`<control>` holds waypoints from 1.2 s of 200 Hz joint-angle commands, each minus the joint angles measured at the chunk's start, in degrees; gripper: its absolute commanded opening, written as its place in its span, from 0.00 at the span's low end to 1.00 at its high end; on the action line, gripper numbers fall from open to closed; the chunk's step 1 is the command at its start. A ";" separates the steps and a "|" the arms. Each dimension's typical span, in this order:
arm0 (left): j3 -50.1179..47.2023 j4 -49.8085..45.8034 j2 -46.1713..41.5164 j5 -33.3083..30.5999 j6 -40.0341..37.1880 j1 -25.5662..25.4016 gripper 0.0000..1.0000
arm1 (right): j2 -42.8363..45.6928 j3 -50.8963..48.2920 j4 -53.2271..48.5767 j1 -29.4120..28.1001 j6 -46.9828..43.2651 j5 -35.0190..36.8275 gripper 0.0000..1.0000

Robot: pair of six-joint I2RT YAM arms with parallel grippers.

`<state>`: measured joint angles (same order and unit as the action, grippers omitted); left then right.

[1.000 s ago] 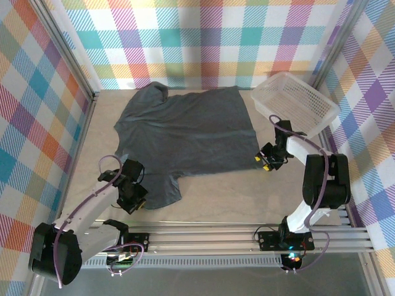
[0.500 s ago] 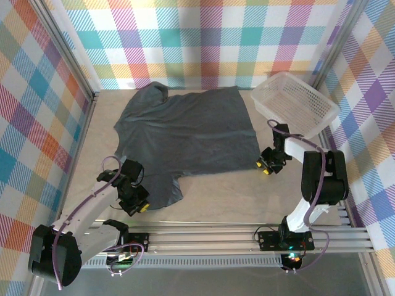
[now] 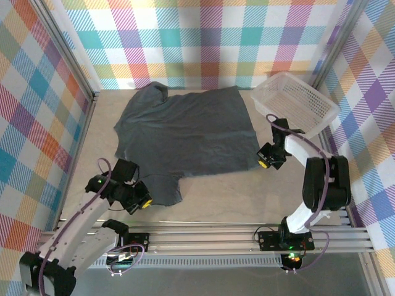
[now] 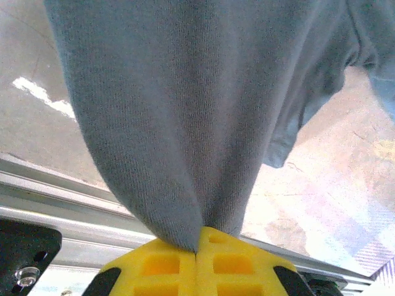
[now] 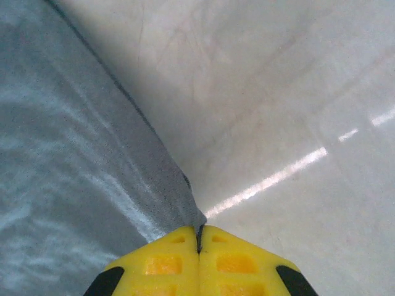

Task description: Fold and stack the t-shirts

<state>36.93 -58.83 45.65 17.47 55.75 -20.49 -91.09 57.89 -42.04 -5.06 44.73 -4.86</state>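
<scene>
Charcoal-grey soft knit t-shirt point(image 3: 185, 135) sprawls across the worktop point(image 3: 222, 197); left claw point(image 4: 196, 243) pinches a fold, right claw point(image 5: 199, 240) its edge.

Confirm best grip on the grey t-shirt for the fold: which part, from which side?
The t-shirt lies flat, so only edges are pinchable: take the near sleeve and near hem corner, coming low from the near side. Left gripper and right gripper have their jaws shut there.

Bright, even light falls from above me. Glare streaks the table point(image 5: 278, 179) just right of my right gripper point(image 5: 199, 240). Beyond my left gripper point(image 4: 196, 246) the table washes out white. The shirt point(image 4: 185, 123) weave is sharp, and shadows are faint.
</scene>
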 commanded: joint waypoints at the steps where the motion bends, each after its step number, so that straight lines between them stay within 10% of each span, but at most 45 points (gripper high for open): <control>1: -0.99 -4.09 -3.16 0.50 2.66 -1.67 0.00 | 5.45 -3.20 -6.95 -1.00 -1.05 2.29 0.00; 109: 7.86 3.46 -2.64 -12.36 3.69 -3.03 0.00 | 15.54 -8.59 -12.05 -2.24 -0.61 1.29 0.00; 240: 36.32 18.67 30.67 -13.23 -5.84 10.64 0.00 | -7.17 22.00 -16.46 -1.97 -2.54 3.47 0.00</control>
<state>69.73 -42.52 73.52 2.92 53.63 -11.97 -95.31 74.83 -55.90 -6.85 42.78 -2.57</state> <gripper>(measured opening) 0.055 0.057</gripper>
